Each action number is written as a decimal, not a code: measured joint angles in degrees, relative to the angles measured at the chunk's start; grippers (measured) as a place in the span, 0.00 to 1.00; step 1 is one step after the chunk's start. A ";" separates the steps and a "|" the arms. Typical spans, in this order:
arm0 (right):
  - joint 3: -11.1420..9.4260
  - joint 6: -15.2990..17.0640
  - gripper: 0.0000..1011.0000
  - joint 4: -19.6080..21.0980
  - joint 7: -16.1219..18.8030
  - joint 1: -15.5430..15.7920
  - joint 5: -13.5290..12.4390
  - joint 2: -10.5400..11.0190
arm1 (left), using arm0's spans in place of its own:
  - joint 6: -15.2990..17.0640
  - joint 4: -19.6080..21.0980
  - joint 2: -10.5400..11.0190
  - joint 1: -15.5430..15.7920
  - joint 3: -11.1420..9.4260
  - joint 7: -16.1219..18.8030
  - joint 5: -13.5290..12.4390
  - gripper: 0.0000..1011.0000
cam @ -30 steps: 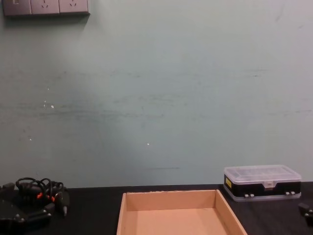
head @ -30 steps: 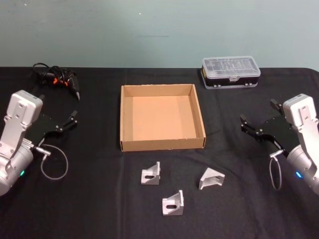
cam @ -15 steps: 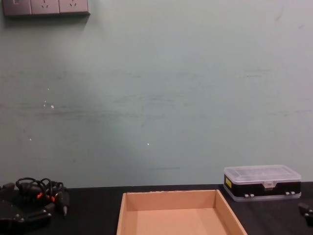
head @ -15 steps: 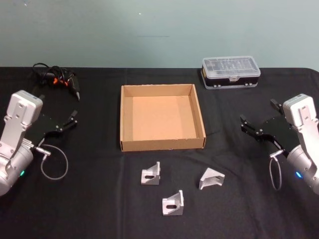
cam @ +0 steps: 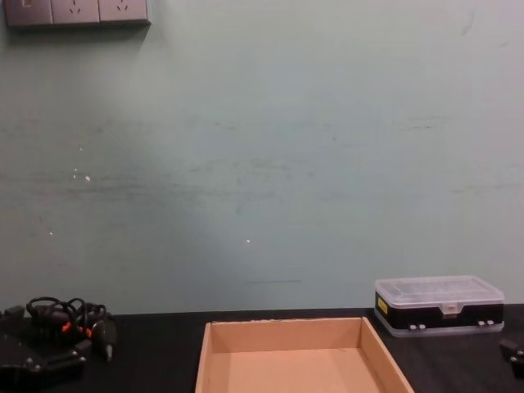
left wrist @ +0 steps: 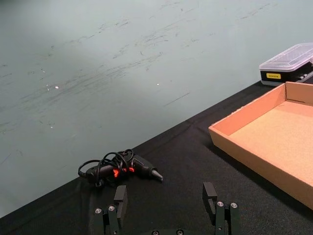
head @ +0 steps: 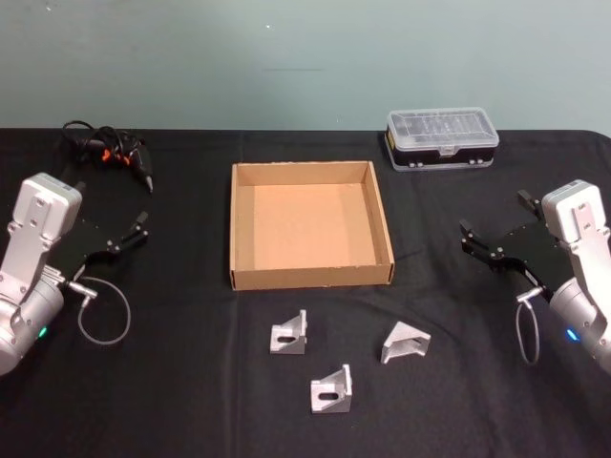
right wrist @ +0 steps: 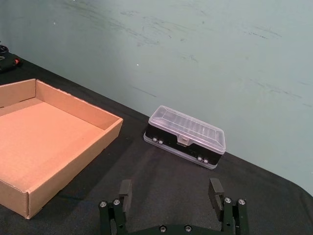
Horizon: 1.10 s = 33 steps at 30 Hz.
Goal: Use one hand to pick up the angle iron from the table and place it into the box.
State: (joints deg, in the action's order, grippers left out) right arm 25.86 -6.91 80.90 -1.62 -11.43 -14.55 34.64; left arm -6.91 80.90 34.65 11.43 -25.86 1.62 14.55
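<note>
Nothing had moved. The left black clawed gripper (left wrist: 165, 191) and right gripper (right wrist: 170, 186) stayed wide open and empty, with the approach seemingly not begun. The next move would call for reaching the silver metal angle iron (head: 405, 342) inward of the right gripper.

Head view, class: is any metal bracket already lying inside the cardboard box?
No, the box is bare inside and the three brackets lie on the table in front of it.

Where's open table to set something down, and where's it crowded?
The black tabletop is bare on both sides of the brown cardboard box, between it and the left hand and the right hand. The box is empty too. Crowded: the strip before the box's front wall, where three silver angle irons sit close together.
</note>
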 joint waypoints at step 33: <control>-7.43 5.97 0.99 19.89 14.55 8.79 -10.20 8.15 | 0.00 0.00 -0.01 0.00 0.00 0.00 0.00 1.00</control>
State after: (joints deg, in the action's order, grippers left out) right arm 18.43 -0.94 100.79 12.93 -2.63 -24.75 42.79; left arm -6.91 80.90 34.64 11.43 -25.86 1.62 14.55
